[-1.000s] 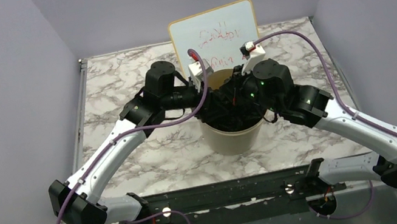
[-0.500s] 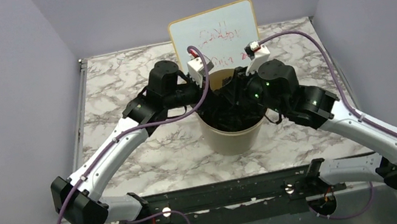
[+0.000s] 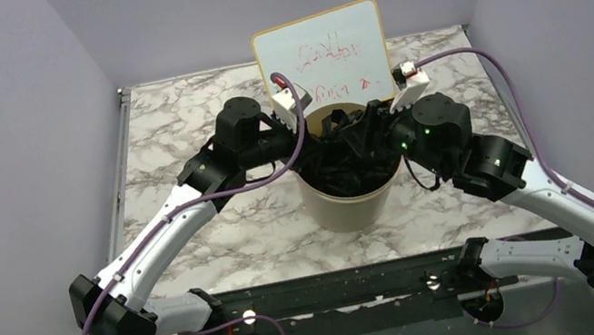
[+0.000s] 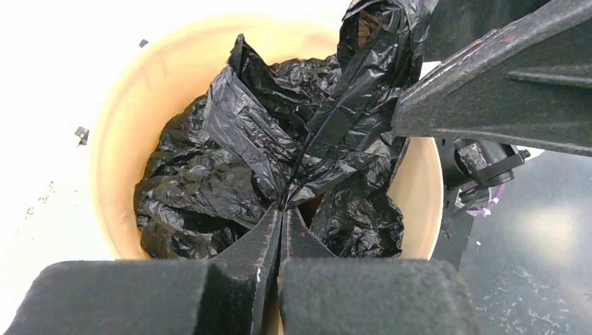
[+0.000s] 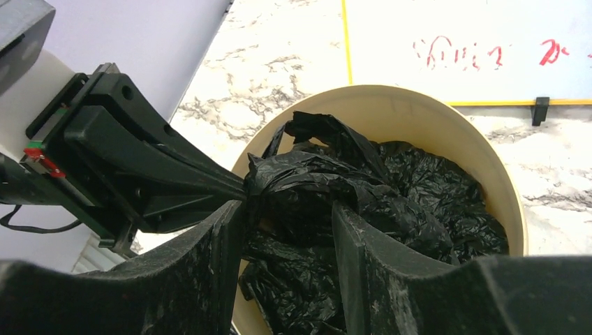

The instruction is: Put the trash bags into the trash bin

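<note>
The cream trash bin (image 3: 351, 204) stands mid-table, stuffed with crinkly black trash bags (image 3: 347, 166). In the left wrist view, my left gripper (image 4: 283, 207) is shut on a gathered fold of the trash bags (image 4: 237, 132), just above the trash bin (image 4: 112, 139). A peak of plastic rises toward the right arm. My right gripper (image 5: 287, 218) stands open over the trash bin (image 5: 499, 174). Its fingers (image 5: 230, 237) straddle a bunched hump of the trash bags (image 5: 314, 178) without pinching it. The left gripper's black fingers (image 5: 174, 174) reach in from the left to that same bunch.
A whiteboard (image 3: 321, 53) with red writing leans upright just behind the bin. Grey walls close in the marble table (image 3: 173, 115) on the left, right and back. Purple cables loop off both wrists near the bin's rim.
My right gripper has opened, letting go of the bag, and its arm has drawn back to the right. My left gripper has shut on a fold of the bag.
</note>
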You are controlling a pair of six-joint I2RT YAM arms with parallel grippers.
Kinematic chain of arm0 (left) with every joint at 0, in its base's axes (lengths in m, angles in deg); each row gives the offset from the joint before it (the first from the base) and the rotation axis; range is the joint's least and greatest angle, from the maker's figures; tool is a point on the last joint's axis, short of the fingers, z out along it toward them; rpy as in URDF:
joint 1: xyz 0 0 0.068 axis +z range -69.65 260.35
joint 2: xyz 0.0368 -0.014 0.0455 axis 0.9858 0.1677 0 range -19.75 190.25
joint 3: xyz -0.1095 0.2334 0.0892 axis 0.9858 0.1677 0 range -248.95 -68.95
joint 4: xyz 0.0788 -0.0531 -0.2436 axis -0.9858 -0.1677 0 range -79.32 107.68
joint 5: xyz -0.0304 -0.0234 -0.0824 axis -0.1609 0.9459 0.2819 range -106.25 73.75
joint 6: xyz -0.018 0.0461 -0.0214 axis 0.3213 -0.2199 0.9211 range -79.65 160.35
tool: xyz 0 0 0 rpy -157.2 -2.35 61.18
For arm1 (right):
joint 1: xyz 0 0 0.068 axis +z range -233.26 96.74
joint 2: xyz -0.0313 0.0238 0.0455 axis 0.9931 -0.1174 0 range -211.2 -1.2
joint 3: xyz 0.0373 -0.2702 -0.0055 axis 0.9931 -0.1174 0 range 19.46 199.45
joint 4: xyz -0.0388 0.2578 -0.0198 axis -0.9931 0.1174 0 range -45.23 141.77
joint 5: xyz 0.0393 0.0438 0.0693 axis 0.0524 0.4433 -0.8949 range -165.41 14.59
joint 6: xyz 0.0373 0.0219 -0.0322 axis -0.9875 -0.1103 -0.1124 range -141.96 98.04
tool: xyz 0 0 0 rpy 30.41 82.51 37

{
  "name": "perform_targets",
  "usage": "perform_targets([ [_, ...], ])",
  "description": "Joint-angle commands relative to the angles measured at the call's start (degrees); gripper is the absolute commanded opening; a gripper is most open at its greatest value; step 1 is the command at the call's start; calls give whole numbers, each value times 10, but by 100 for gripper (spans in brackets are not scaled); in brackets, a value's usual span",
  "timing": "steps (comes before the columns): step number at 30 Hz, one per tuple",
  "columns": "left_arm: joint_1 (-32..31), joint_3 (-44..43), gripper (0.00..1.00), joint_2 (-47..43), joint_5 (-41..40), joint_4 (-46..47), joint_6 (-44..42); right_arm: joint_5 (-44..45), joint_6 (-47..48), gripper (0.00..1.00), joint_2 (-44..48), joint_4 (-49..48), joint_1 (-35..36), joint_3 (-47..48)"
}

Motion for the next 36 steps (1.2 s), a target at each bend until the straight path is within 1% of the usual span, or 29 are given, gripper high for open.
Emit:
perform_targets([
  [1,-1,13,0,-15,7,18,7,15,-23,55,5,-4,-2,-13],
  [3,-2,17,0,-20,0,18,11,43,-42,54,8,-6,-2,-15],
  [5,-2,19,0,-26,-21,15,17,50,-41,54,15,-8,-1,-14],
  [7,-2,23,0,-33,-31,15,18,35,-22,54,25,-27,-1,-19],
  [11,-1,29,0,-39,-22,27,22,-14,-12,57,24,-28,-2,-15],
  [14,-1,28,0,-36,-15,28,25,-51,-22,57,15,-42,-1,-18],
  [17,-2,29,0,-34,-9,29,28,-76,-44,56,9,-86,-1,-32],
  [18,-1,31,0,-34,-9,32,31,-71,-55,56,4,-100,-1,-35],
  [20,-1,33,0,-33,-2,40,42,-54,-75,41,-4,-121,-1,-39],
  [23,-1,32,0,-30,15,43,49,-37,-74,29,-14,-137,-1,-46],
  [25,-1,35,0,-34,19,39,51,-41,-65,28,-23,-140,-1,-43],
  [26,-1,38,0,-38,13,39,54,-40,-66,24,-28,-130,-2,-36],
  [27,-1,41,0,-43,10,42,56,-41,-65,15,-31,-124,-1,-31],
  [28,-1,45,1,-49,8,47,58,-47,-57,10,-30,-126,-1,-31],
  [29,-1,49,10,-55,5,51,59,-50,-49,7,-27,-130,-1,-33],
  [30,-1,52,20,-61,3,53,59,-49,-45,3,-21,-131,-1,-36],
  [31,-1,54,27,-65,5,53,58,-50,-43,1,-13,-132,-1,-42],
  [32,-1,55,33,-68,6,52,56,-51,-39,1,-6,-133,-1,-48],
  [34,0,52,55,-71,-3,51,61,-50,-34,1,12,-119,-1,-63],
  [35,-1,49,64,-72,-23,52,74,-35,-47,1,25,-98,-1,-71],
  [36,1,43,71,-70,-41,50,86,-20,-70,1,42,-77,-2,-88],
])
